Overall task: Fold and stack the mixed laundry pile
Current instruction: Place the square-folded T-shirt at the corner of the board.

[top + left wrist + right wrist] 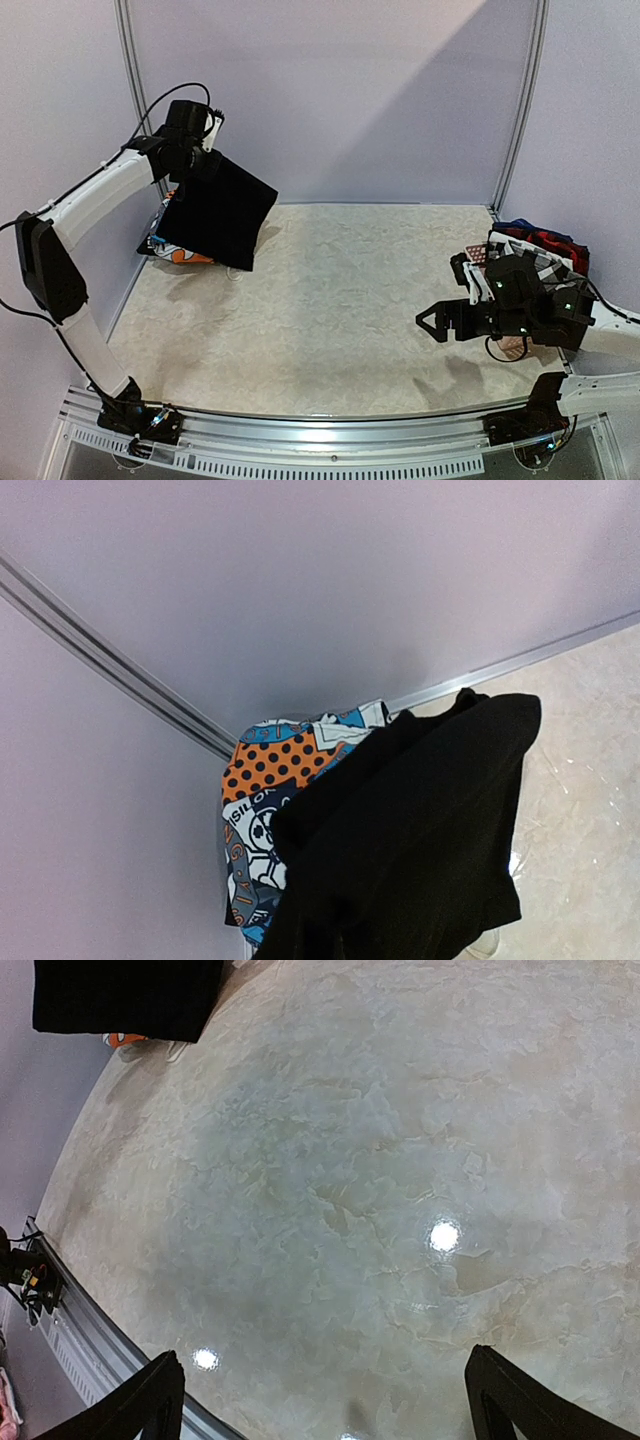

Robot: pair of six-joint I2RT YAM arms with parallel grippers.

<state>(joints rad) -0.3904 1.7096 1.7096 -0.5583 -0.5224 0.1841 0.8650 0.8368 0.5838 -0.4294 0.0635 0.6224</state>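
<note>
A large black garment (218, 213) hangs in the air at the far left, and my raised left gripper (197, 152) is shut on its top corner. In the left wrist view the black garment (420, 830) covers the jaws. Below it an orange-blue-white printed piece (265, 780) lies in the table's left corner (178, 255). The remaining laundry is heaped at the right edge: a black-and-white checked garment (535, 256) and a red and navy one (548, 238). My right gripper (432, 322) hovers low over bare table, open and holding nothing (325, 1405).
A pink perforated basket (478, 254) shows partly behind the right arm, under the heap. Lilac walls close the back and both sides. The marbled tabletop (330, 300) lies between the two arms. A metal rail (320, 435) runs along the near edge.
</note>
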